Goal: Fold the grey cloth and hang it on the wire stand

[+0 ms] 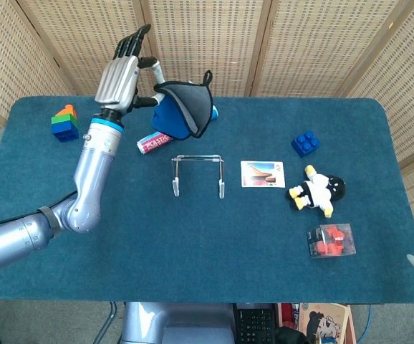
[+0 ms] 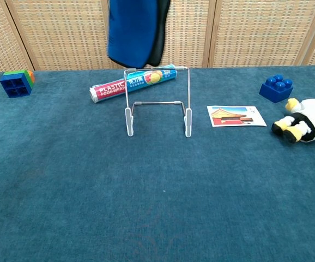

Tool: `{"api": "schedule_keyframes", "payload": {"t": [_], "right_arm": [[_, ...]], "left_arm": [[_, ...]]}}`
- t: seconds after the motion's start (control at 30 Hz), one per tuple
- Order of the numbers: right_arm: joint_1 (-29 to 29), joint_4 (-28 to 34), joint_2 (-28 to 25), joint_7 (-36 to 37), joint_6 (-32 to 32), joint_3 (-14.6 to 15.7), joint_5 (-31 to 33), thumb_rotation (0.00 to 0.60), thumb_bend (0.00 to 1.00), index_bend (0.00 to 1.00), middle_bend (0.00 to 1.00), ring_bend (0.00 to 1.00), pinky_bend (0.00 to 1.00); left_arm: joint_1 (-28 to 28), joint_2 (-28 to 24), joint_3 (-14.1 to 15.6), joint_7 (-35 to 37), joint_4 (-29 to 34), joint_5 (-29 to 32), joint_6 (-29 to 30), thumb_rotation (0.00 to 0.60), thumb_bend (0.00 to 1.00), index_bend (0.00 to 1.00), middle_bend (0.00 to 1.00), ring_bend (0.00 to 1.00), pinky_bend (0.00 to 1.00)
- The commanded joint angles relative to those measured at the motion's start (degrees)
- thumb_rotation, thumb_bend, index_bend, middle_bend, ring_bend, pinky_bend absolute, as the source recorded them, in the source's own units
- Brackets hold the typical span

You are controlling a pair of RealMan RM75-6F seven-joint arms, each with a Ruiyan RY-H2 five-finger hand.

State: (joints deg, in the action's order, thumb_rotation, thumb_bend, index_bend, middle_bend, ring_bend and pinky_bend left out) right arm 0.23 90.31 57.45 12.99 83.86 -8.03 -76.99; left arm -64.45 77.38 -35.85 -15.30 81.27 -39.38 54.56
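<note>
Above the far side of the surface (image 1: 193,236), the left hand (image 1: 124,68) is holding the folded cloth (image 1: 182,111) up in the air, pinching its top edge between thumb and fingers while the rest of the fingers are pointing away toward the screen. The cloth is hanging in a doubled fold, blue face out and grey inside, its lower edge dangling just above and behind the top bar of the stand (image 2: 157,101). In the chest view it is not touching the wire. The right hand is just appearing at the right edge of the head view.

The stand is sitting upright near the middle, with a wrap roll (image 2: 133,83) lying just behind it and a card (image 1: 262,173) beside it.

The risk from here, as I judge it, is lying in the lowering. The cloth is hanging behind the bar, so a straight descent is likely to drop it onto the roll. If the two layers are not splitting over the wire, the whole fold is liable to slide off one side once released. The stand is looking light, so a dragging hem or a brushing hand could be tipping or shoving it. The pinch is also covering little of the edge, so a quick swing may be loosening it.
</note>
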Motion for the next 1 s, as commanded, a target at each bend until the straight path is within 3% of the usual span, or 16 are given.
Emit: {"api": "schedule_keyframes", "payload": {"t": [0.03,0.5,1.0], "right_arm": [[0.1,-0.1,0.0,0.0,-0.2,0.0,0.1,0.600,0.00,0.00,0.00,0.00,0.00],[0.3,-0.6,0.0,0.6,-1.1,-0.2,0.8,0.600,0.00,0.00,0.00,0.00,0.00],[0.3,-0.2,0.2,-0.4,-0.8,0.1,0.1,0.600,0.00,0.00,0.00,0.00,0.00]], "left_arm": [[-1.0,1.0,0.3,0.3,-0.6,0.9,-0.1,0.600,0.48,0.86,0.00,0.00,0.00],[-1.2,3.5,1.7,5.9,-1.6,3.3,-1.7,0.600,0.48,0.86,0.00,0.00,0.00],[3.6,3.7,4.9,16.3,0.2,-2.3,-5.4,0.600,0.48,0.86,0.00,0.00,0.00]]}}
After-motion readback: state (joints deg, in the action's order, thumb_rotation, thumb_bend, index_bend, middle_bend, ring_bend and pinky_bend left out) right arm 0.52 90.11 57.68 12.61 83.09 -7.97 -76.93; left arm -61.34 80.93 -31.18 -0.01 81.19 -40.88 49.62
